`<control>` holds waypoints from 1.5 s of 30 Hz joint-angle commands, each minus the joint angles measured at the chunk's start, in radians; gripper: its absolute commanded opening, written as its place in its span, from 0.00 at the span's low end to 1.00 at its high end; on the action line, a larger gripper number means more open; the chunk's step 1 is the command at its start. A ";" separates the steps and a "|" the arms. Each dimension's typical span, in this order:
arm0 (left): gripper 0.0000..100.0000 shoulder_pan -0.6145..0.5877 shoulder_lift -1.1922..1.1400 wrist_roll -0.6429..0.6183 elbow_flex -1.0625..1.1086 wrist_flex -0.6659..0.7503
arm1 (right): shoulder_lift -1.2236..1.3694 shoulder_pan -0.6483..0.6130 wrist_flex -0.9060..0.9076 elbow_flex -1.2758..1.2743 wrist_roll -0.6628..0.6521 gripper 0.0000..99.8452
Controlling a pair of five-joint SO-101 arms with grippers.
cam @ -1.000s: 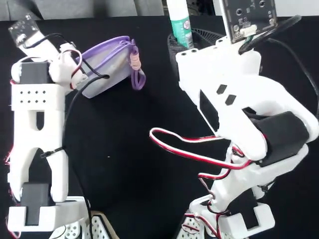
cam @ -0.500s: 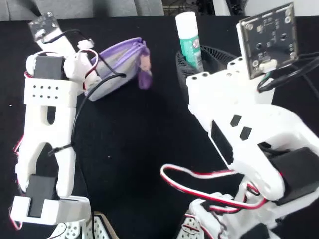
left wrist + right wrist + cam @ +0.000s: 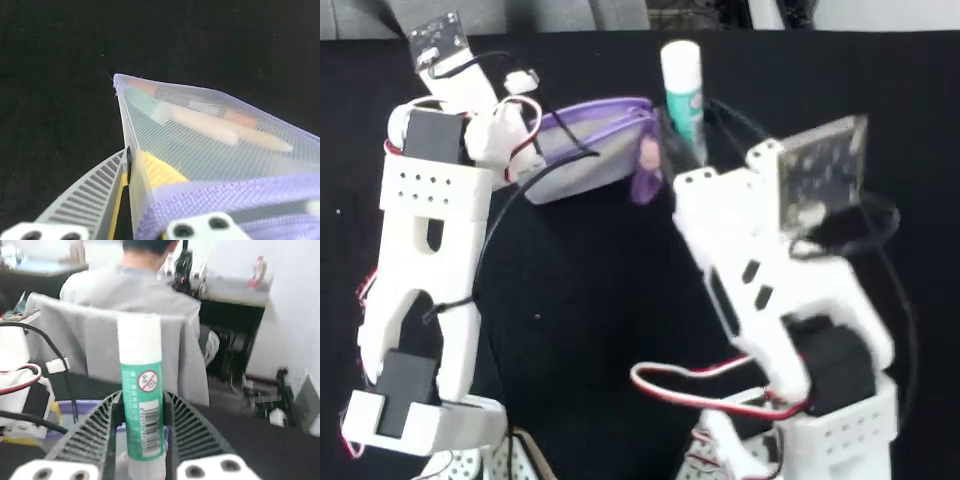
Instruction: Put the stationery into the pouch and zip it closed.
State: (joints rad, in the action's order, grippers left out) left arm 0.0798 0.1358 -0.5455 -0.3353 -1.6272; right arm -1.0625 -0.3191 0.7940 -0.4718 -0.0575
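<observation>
While the pouch (image 3: 590, 150) hangs at the far centre-left of the black table (image 3: 580, 300), the left gripper (image 3: 129, 172) has its fingers clamped on the pouch's left end, one ribbed finger on each side of the clear mesh wall. The pouch's long axis runs left to right, with the purple zip band along the upper edge. Can't tell how far the zip is open. A purple pull tab (image 3: 645, 165) dangles at its right end.

Through the mesh wall, the left wrist view shows contents: a couple of pale pens (image 3: 215, 127) lying lengthwise.

Glue stick (image 3: 682, 85) is upright, white cap up, green label, just right of the pouch's right end and above it. Right gripper (image 3: 142, 400) has its fingers closed on the stick's lower half, one ribbed finger on each side. From the right wrist view the pouch's purple rim sits just beyond and below the stick. Can't tell whether the stick's base touches the pouch.

Left arm runs along the left side of the table, right arm along the right side. Red and white wires (image 3: 690, 375) loop out near the right arm's base.
</observation>
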 commanded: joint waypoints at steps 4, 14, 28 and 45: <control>0.03 0.097 0.011 0.011 -0.065 -0.011 | -0.150 -0.009 -0.250 -0.222 -0.003 0.01; 0.03 0.222 0.009 0.011 -0.035 -0.008 | -0.160 -0.008 -0.548 -0.452 0.005 0.01; 0.03 0.220 0.009 0.009 0.044 0.063 | -0.163 -0.006 -0.930 -0.802 0.035 0.01; 0.03 0.220 0.009 0.009 0.050 0.083 | -0.154 -0.011 -1.008 -0.905 0.075 0.16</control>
State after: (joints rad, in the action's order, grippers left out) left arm 0.2931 0.1358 -0.5439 -0.2785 -1.5750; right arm -1.2144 -0.3253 -0.1987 -1.3740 0.0069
